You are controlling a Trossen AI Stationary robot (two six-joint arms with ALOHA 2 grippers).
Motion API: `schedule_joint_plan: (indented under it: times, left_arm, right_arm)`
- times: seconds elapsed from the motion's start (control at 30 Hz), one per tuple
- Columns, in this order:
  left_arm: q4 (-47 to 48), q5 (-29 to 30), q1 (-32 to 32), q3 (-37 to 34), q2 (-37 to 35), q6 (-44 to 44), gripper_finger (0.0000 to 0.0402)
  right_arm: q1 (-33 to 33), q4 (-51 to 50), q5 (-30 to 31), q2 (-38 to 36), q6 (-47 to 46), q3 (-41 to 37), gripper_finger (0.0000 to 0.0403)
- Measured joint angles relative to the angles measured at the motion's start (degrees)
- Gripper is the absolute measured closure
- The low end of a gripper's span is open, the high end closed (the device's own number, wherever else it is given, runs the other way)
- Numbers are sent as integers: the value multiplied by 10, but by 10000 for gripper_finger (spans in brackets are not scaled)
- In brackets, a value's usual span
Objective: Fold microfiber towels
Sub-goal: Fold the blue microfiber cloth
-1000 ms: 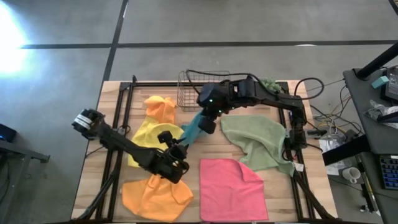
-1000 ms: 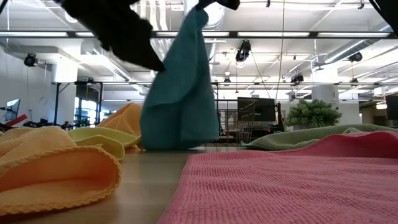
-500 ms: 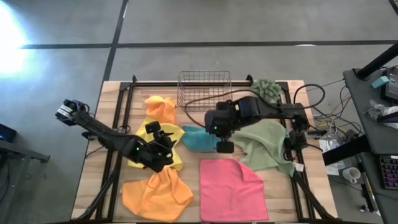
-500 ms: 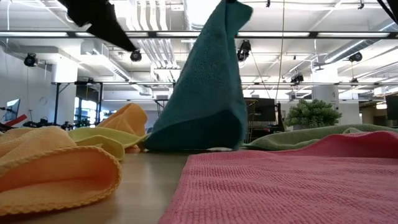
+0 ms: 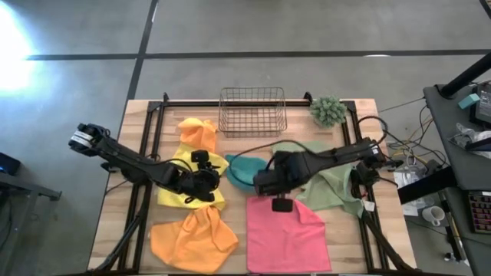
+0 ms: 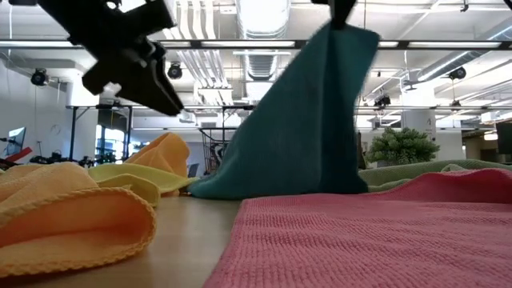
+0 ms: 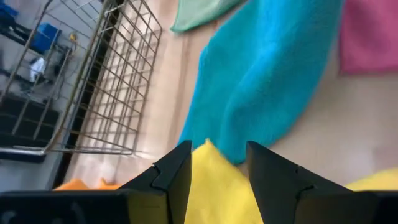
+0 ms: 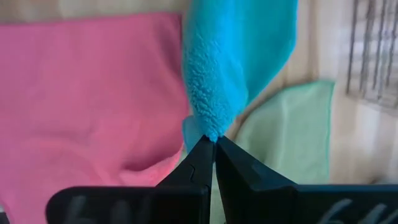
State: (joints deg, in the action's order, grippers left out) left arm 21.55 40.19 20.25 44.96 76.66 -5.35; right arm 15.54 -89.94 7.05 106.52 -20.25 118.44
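A teal towel (image 5: 244, 169) hangs from my right gripper (image 5: 267, 184), which is shut on it over the table's middle, just beyond the flat pink towel (image 5: 288, 234). My left gripper (image 5: 205, 178) hovers open over the yellow towel (image 5: 175, 184), left of the teal one; nothing is between its fingers (image 7: 177, 171). One orange towel (image 5: 192, 241) lies crumpled at the near left. A second orange towel (image 5: 198, 134) lies at the far left. The olive green towel (image 5: 331, 180) lies rumpled at the right, partly under my right arm. My right gripper pinches a bunched upper tip of the teal towel (image 8: 204, 127) between its two shut fingers, which point down from above. The towel fans out below the hold and slants toward the table's left. Its lower end (image 6: 232, 188) rests on the table.
A wire basket (image 5: 253, 111) stands at the far edge with a small green spiky plant (image 5: 328, 111) to its right. Dark rails (image 5: 149, 153) run along the table's left and right sides. Bare wood (image 5: 230, 207) shows between the near orange towel and the pink one.
My right gripper has moved toward the near edge and down, tipping to point more steeply down, still shut on the teal towel. The towel's top went with it and the cloth has fanned wider. My left gripper has drawn back over the yellow towel and rolled.
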Motion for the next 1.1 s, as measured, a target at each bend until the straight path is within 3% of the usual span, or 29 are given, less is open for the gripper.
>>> schedule_joint_plan:
  times: [0.4, 0.67, 0.77, 0.87, 0.97, 1.1]
  left_arm:
    - [-9, -104, -73, -1, 24, 140, 265]
    - [-27, -120, -102, -1, 23, 169, 265]
    - [-62, -156, -110, -1, 23, 181, 265]
    - [-116, -204, -118, -1, 29, 254, 265]
    - [-145, -214, -132, -1, 45, 344, 265]
    - [-150, -233, -158, 0, 82, 366, 265]
  right_arm:
    - [62, 0, 6, -12, -127, -120, 394]
    - [95, -1, 42, -106, -184, -210, 394]
    - [95, -1, 52, -141, -191, -251, 394]
    - [95, -1, 55, -172, -190, -293, 394]
    - [95, 8, 53, -191, -194, -318, 394]
    - [95, 10, 50, -195, -197, -324, 394]
